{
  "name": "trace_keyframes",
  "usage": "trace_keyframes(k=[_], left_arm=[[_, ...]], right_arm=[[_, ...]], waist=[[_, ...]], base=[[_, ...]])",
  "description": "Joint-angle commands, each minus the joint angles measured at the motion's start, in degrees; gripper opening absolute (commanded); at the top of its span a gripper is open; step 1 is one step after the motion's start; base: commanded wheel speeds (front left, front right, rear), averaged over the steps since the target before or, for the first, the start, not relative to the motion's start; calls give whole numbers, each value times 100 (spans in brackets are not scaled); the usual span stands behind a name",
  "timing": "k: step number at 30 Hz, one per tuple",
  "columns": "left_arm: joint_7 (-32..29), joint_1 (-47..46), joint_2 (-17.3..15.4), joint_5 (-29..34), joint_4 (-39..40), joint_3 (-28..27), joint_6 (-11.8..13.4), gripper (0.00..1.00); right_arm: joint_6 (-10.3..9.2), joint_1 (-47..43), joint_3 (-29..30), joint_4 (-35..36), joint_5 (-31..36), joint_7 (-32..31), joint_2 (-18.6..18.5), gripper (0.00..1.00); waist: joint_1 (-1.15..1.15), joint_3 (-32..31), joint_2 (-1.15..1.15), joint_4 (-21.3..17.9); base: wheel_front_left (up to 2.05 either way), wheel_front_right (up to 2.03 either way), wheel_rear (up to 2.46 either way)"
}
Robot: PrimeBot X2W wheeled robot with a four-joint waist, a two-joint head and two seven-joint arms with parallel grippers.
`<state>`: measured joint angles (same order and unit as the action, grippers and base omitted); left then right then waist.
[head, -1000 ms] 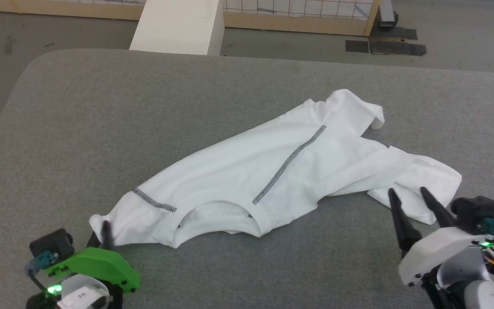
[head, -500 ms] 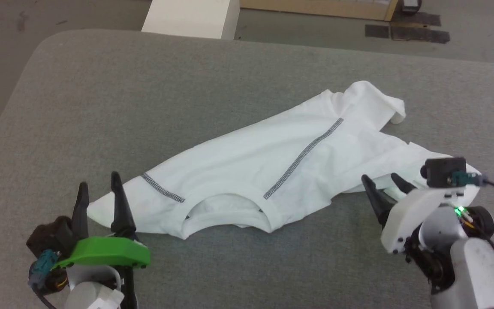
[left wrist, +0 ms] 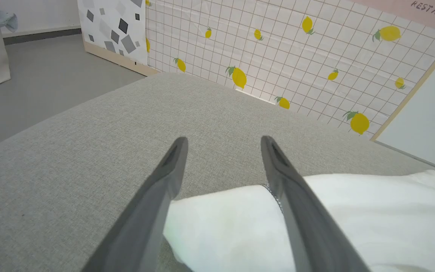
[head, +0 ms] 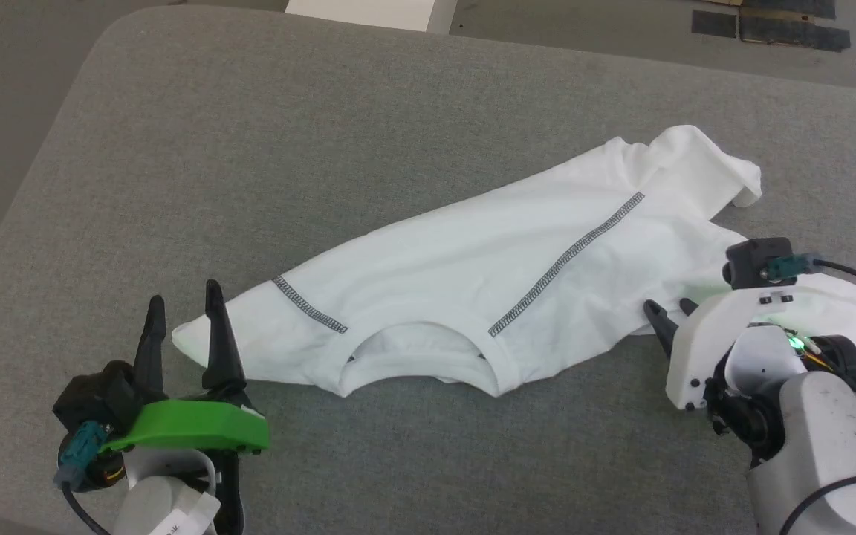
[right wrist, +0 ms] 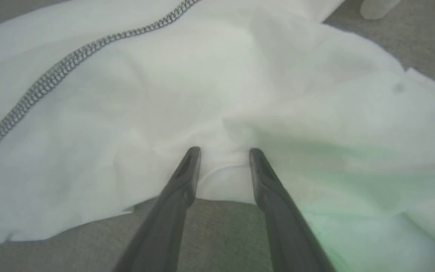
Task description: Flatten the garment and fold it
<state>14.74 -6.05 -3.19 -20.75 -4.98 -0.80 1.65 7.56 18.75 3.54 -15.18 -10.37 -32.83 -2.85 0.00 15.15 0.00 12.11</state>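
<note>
Beyond the left gripper's [head: 183, 293] spread jaws, bench [left wrist: 70, 151] and lemon-print screen [left wrist: 278, 49]; the right gripper's [right wrist: 224, 151] parted jaws straddle a fold of the garment [head: 472, 260].

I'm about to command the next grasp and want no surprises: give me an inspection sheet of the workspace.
Surface: grey padded table, rounded far corner.
Job's things: white garment lies slantwise, neck opening toward the robot, far right end bunched; not yet flat.
Clutter: nothing seen on the table.
Grippers: left gripper open, fingers apart over the garment's left tip; right gripper open, fingertips at the garment's near right edge.
Cables: black cable runs from the right wrist camera above the cloth; left wrist cable hangs off the cloth.
Surroundings: white box and dark floor patches beyond the table; lemon-print panel.
</note>
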Motion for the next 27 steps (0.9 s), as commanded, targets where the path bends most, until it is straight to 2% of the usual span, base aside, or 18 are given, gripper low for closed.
trace_keyframes(k=[1, 2, 3, 4, 7, 12, 17, 21, 24, 27], left_arm=[[25, -94, 29, -51, -11, -4, 5, 100], [25, -93, 29, -59, -13, -3, 17, 100], [25, -97, 30, -73, -16, -3, 29, 100], [25, -105, 30, -84, -18, -5, 37, 100], [26, -119, 30, -83, -26, -15, 46, 100], [26, -74, 31, -51, -53, -55, 46, 100], [26, 80, 31, 24, -66, -113, 54, 100], [26, 155, 31, 56, -86, -145, 32, 100], [26, 202, 31, 73, -98, -143, 11, 100], [26, 251, 31, 77, -122, -130, 1, 100]], right_arm=[[-8, -33, -62, -52, 122, -129, -3, 44], [-8, -58, -99, -79, 197, -211, -3, 41], [-8, -86, -140, -94, 338, -280, -3, 16], [-8, -108, -176, -98, 444, -321, -3, 0], [-8, -158, -224, -79, 529, -344, -3, 0], [-8, -232, -140, 137, 511, 23, -3, 0], [-8, -711, 694, 723, 791, 290, -3, 0], [-8, -1143, 1636, 1110, 952, 309, -3, 0], [-8, -1446, 2417, 1194, 1007, 300, -3, 0], [-8, -1656, 2914, 1069, 933, 320, -3, 0]], waist=[[0, -3, 0, -38], [0, -4, 0, -57], [0, -4, 0, -77], [0, -5, 0, -99], [0, -33, 0, -164], [0, -188, 0, -315], [0, -519, 0, -504], [0, -656, 0, -593], [0, -712, 0, -652], [0, -736, 0, -717]], base=[[0, 0, 0], [0, 0, 0], [0, 0, 0], [0, 0, 0], [0, 0, 0], [0, 0, 0], [0, 0, 0], [0, 0, 0], [0, 0, 0], [0, 0, 0]])
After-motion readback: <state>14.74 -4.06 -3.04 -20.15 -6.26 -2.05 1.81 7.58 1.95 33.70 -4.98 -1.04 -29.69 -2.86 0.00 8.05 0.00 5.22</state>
